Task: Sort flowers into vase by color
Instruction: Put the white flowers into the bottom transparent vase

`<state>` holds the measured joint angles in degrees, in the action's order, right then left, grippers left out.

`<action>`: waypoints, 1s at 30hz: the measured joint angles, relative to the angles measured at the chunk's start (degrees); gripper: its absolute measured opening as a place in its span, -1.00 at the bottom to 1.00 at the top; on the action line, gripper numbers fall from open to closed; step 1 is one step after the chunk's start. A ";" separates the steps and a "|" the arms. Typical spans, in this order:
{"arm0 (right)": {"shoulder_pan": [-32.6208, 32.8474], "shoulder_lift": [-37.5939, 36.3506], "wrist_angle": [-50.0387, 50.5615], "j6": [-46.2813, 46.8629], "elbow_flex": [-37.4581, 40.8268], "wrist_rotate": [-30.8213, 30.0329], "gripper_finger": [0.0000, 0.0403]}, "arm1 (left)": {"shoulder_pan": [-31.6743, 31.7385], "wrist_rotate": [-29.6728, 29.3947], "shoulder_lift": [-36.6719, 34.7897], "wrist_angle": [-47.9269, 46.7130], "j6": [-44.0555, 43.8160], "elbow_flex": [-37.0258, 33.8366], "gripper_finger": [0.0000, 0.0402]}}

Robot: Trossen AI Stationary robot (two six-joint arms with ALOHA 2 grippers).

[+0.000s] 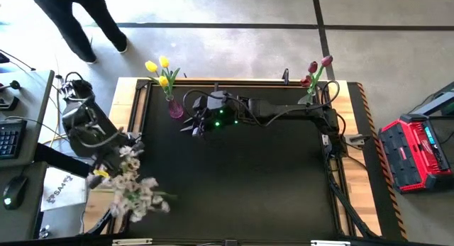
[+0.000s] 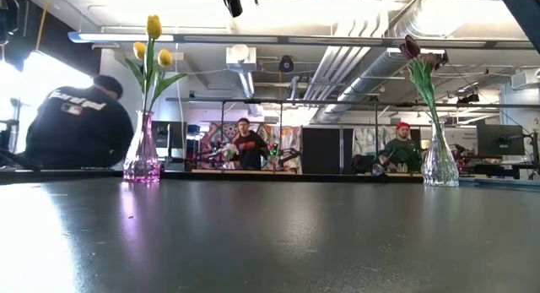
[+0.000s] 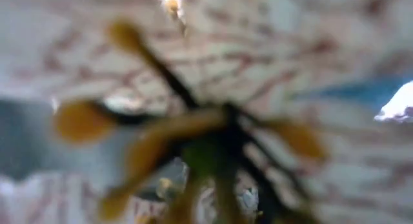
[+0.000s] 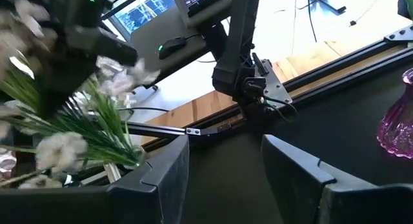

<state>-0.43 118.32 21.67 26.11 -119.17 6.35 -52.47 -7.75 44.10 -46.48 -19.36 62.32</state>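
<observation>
Yellow tulips [image 1: 159, 69] [image 2: 152, 44] stand stem-down in a pink vase [image 1: 175, 108] [image 2: 142, 158] at the table's far left. Dark red tulips [image 1: 316, 69] [image 2: 413, 50] stand in a clear vase [image 1: 307, 98] [image 2: 440, 162] at the far right. A leafy spray of white blossoms [image 1: 135, 186] [image 4: 97, 127] hangs under my left gripper [image 1: 113, 157] [image 4: 71, 69] over the table's left edge, and fills the left wrist view [image 3: 213, 140]. My right gripper [image 1: 195, 124] [image 4: 222, 179] is open and empty, just right of the pink vase [image 4: 400, 127]. My left gripper is shut on the white blossom spray, coming at it from above. Its fingers are hidden by the gripper body and the blossoms, so the part held cannot be told. Green leaves [image 4: 110, 130] and blossoms hang below it, lifted clear of the table.
A person [image 1: 71, 19] walks beyond the table's far left corner. A desk with a keyboard [image 1: 8, 136] and mouse stands to the left, a red case [image 1: 418, 154] to the right. The dark table top [image 1: 248, 182] lies bare in the middle and near side.
</observation>
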 joint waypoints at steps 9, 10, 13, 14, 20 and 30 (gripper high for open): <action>-0.02 0.00 -0.04 0.79 0.00 0.24 -0.09 | -2.88 4.16 0.42 -2.73 -1.38 2.06 -0.97; -0.02 0.00 -0.02 0.88 0.00 0.24 -0.09 | -3.42 3.33 0.70 -3.19 -0.93 2.06 -0.97; -0.01 0.00 -0.02 1.31 0.00 0.28 -0.09 | -4.64 0.00 1.33 -4.08 0.97 2.06 -0.97; -0.02 0.00 -0.03 1.74 0.00 0.28 -0.09 | -4.87 -0.33 1.46 -3.92 1.59 2.06 -0.96; -0.02 0.00 -0.02 2.43 0.00 0.31 -0.09 | -5.81 -0.33 2.64 -3.28 1.75 0.46 -0.96; 0.44 0.00 -0.02 3.52 0.00 0.13 -0.09 | -6.90 -2.43 2.42 -1.98 -2.48 -5.68 -0.94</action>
<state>0.02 118.32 21.65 29.63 -119.17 6.48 -59.37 -10.19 46.53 -48.46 -21.84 56.64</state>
